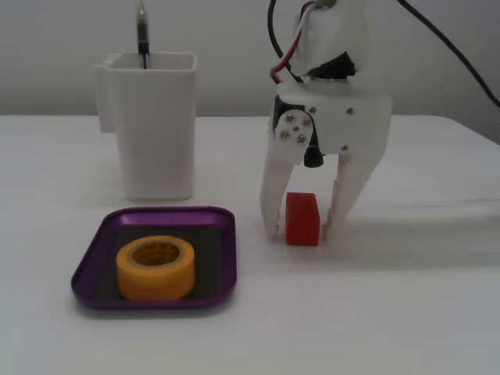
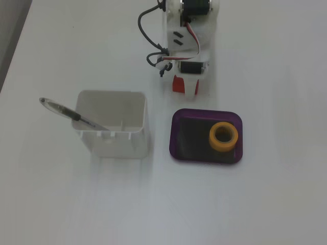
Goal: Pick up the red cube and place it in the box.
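White fingers (image 1: 273, 209) narrowly apart astride the red cube (image 1: 301, 219) (contact unclear), tips near the table (image 1: 406, 312).

My table (image 1: 406, 312) is lit brightly and evenly, so much that its white surface washes out toward overexposure in both fixed views though the far edge stands out against the greyer wall. Shadows are soft and faint: a weak grey smear lies under my gripper (image 1: 301, 232) and to the right of it in a fixed view, and a pale one spreads below the white container (image 2: 112, 122) in a fixed view. The purple box (image 1: 226, 258) shows a mild sheen along its rim. Both views are slightly soft and low in detail, with fuzzy edges. The top-left corner looks darker in a fixed view.
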Controlling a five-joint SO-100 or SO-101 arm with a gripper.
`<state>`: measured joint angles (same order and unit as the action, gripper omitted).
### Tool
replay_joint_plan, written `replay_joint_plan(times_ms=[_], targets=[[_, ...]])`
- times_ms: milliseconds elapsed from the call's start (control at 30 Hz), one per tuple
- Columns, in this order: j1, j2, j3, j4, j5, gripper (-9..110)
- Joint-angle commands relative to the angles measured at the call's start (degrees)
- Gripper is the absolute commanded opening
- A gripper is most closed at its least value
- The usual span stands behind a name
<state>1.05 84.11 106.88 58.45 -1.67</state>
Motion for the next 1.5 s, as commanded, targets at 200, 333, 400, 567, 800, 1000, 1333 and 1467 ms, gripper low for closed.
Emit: replay_joint_plan(times_ms=[200,333,400,567,800,1000,1333,1467], targets=[[-1.32,12.22,-3.34,6.33,0.44,-1],[-5.98,21.71,-10.46,10.72,-0.09,-1],[-8.44,23.29,-14.77,11.95,-0.09,-1],[-10.28,19.69,-18.9,9.67,-0.09,-1],[-6.77,4.83,-23.2,2.64,0.09,-1],[-3.96,-5.54,-33.66,2.55,0.0,-1],[-2.46,-16.79,-42.54,3.08,0.0,-1],[-2.46,-18.63,-42.54,2.81,-0.09,0]])
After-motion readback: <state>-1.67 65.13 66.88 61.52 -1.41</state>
